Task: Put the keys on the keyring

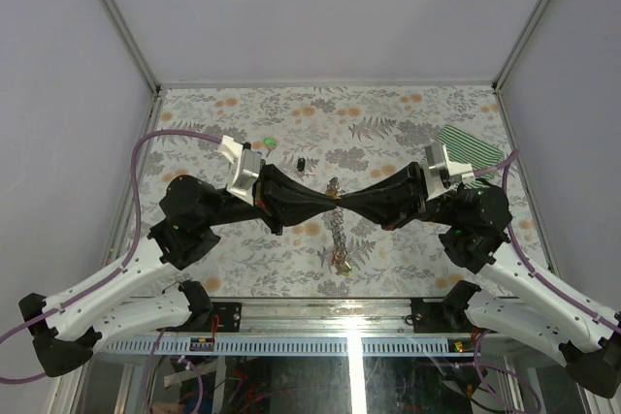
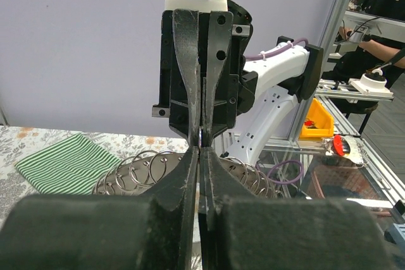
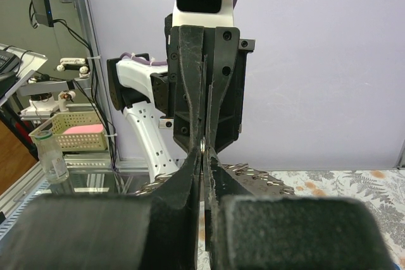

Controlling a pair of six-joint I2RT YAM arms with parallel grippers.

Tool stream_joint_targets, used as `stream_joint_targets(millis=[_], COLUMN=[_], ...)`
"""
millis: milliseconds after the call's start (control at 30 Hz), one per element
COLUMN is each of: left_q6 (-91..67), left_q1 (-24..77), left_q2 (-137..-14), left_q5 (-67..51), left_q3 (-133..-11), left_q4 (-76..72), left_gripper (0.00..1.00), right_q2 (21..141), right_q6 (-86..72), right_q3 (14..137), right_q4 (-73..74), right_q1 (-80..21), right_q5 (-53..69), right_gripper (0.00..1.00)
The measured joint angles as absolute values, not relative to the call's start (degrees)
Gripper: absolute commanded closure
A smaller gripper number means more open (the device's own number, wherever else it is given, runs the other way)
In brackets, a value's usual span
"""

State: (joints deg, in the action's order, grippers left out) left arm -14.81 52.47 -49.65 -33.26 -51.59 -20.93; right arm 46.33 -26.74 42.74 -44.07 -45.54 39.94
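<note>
The keyring [image 1: 338, 228] shows as an upright grey disc with silvery wire rings along its rim, seen edge-on from above over the middle of the flowered tabletop [image 1: 408, 113], running from the centre toward the near edge. In the left wrist view its rings [image 2: 147, 167] hang in a row along the disc's curved rim, several tilted up on edge. The right wrist view catches the disc's curved top edge with rings along it. A brassy cluster [image 1: 342, 260], too small to make out, sits at the near end. A dark key [image 1: 303, 163] and a green-headed key [image 1: 269, 142] lie apart from the rings, farther back and to the left.
</note>
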Motion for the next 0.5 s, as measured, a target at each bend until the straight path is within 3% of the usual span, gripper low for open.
stream_joint_targets(millis=[233, 500], left_q6=[-11.6, -3.6], left_q1=[52.5, 52.5], left_q2=[-50.0, -51.5], left_q5=[-34.1, -36.2], left_q3=[-54.1, -61.6], left_q4=[-14.5, -0.1], left_gripper=[1.0, 1.0], right_q2=[44.8, 41.1], right_q6=[-22.9, -11.9], right_q3=[43.9, 52.6], right_q4=[-38.5, -19.9], right_q1=[-45.5, -45.5], right_q5=[39.9, 40.0], right_gripper=[0.7, 0.65])
